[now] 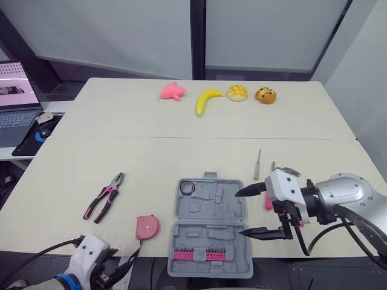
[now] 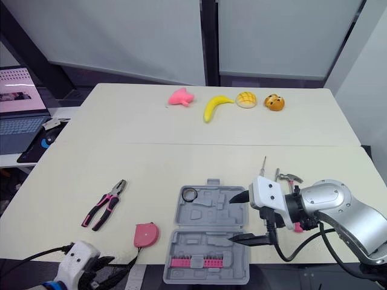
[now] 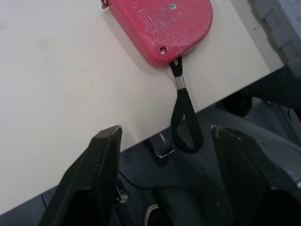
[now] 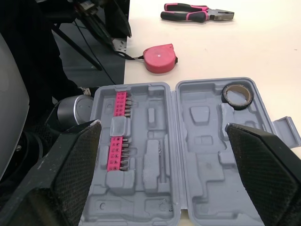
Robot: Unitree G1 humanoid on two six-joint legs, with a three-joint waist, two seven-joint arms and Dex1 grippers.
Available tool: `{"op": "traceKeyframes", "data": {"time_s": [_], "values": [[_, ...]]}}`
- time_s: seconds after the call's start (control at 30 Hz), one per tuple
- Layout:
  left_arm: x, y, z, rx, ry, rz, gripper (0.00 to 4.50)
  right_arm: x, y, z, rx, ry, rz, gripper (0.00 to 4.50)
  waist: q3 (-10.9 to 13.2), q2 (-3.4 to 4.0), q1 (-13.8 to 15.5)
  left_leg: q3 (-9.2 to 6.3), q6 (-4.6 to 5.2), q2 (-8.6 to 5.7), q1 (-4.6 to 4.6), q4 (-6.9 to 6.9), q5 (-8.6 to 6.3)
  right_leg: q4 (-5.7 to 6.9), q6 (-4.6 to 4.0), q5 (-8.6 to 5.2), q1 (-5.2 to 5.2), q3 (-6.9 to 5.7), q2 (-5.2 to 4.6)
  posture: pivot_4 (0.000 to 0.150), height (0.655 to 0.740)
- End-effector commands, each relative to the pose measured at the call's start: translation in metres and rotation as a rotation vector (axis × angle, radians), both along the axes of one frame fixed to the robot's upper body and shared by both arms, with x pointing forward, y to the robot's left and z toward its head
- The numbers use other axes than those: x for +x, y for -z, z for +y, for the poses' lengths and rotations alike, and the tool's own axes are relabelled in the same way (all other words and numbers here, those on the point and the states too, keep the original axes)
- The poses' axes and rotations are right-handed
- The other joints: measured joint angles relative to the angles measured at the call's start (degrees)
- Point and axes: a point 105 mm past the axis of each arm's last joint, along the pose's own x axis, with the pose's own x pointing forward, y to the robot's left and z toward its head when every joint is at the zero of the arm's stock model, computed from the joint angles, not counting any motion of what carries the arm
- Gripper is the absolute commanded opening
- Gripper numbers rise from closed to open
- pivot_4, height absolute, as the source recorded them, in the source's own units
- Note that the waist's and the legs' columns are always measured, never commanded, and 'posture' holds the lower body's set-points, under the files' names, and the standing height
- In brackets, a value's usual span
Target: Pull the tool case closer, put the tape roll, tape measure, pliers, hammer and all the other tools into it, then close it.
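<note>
**Q.** Right end effector (image 1: pixel 239 212): what state, and why there?
**A.** Its two black fingers stand wide apart and hold nothing. They hover at the right-hand edge of the tool case (image 1: pixel 208 226). The right wrist view looks straight into the moulded tray, which suggests the arm is lined up with the case rather than with any loose tool.

**Q.** Left end effector (image 3: pixel 165 132)?
**A.** Its fingers are likewise apart and empty, low at the near edge of the desk (image 1: pixel 181 151). The tape measure (image 1: pixel 147 226) lies just beyond them, with its black strap (image 3: pixel 186 122) hanging over the edge. Being the closest tool, it is probably this arm's next pick.

**Q.** Position of the case?
**A.** It lies open and flat at the near edge, between the two arms, so it appears to be within reach already. The near half carries a row of pink bits (image 1: pixel 196 255). The far half holds the tape roll (image 1: pixel 187 187) in a corner recess.

**Q.** What lies outside it?
**A.** The pliers (image 1: pixel 104 196) are left of the case, well apart from it. A screwdriver (image 1: pixel 257 164) lies beyond the right end effector. The hammer (image 2: pixel 290 177) is largely hidden behind the right arm. A banana (image 1: pixel 207 101) at the far edge and a laptop (image 1: pixel 15 103) off to the left are not part of the task. The case should not be closed until the loose tools are seated.
</note>
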Motion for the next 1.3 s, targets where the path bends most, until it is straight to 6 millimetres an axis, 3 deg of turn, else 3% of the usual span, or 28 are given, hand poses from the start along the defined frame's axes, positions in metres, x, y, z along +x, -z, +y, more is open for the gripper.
{"op": "traceKeyframes", "data": {"time_s": [0.03,0.1,0.27,0.53,1.3], "values": [[0.018,-0.036,0.016,0.024,0.193,-0.128,4.46,-0.004,-0.006,0.006,0.029,-0.031,-0.028,4.50,0.00,0.02,0.17,0.00,0.00,0.00,0.01,-0.06,0.00,-0.09,0.00,0.00,-0.02,-0.01,0.00,0.150,0.7193],[0.030,-0.048,0.025,0.043,0.329,-0.154,4.49,-0.005,-0.012,0.012,0.074,-0.031,-0.009,4.50,0.01,0.08,0.58,-0.04,-0.02,0.03,0.04,-0.19,0.02,-0.14,-0.13,0.07,-0.04,-0.13,0.01,0.150,0.7193],[0.055,-0.051,0.027,0.073,0.549,-0.154,4.49,-0.005,-0.012,0.013,0.052,-0.048,-0.024,4.50,-0.02,0.17,0.24,0.09,-0.03,0.08,0.04,-0.46,0.05,-0.62,-0.29,0.46,0.05,-0.15,-0.02,0.150,0.7193],[0.087,-0.023,0.017,0.072,0.695,-0.163,4.49,-0.003,-0.010,0.012,0.035,-0.032,-0.031,4.50,-0.02,0.15,-0.85,0.19,0.05,0.08,-0.18,-0.56,0.01,-0.55,-0.29,0.46,0.02,-0.11,0.02,0.150,0.7193],[0.097,0.028,-0.007,0.094,0.723,-0.182,4.49,-0.003,-0.009,0.008,0.015,-0.015,-0.035,4.50,-0.04,0.14,-1.23,0.15,0.05,0.08,-0.15,-0.45,0.02,-0.41,-0.26,0.47,0.07,-0.15,0.05,0.150,0.7193]]}}
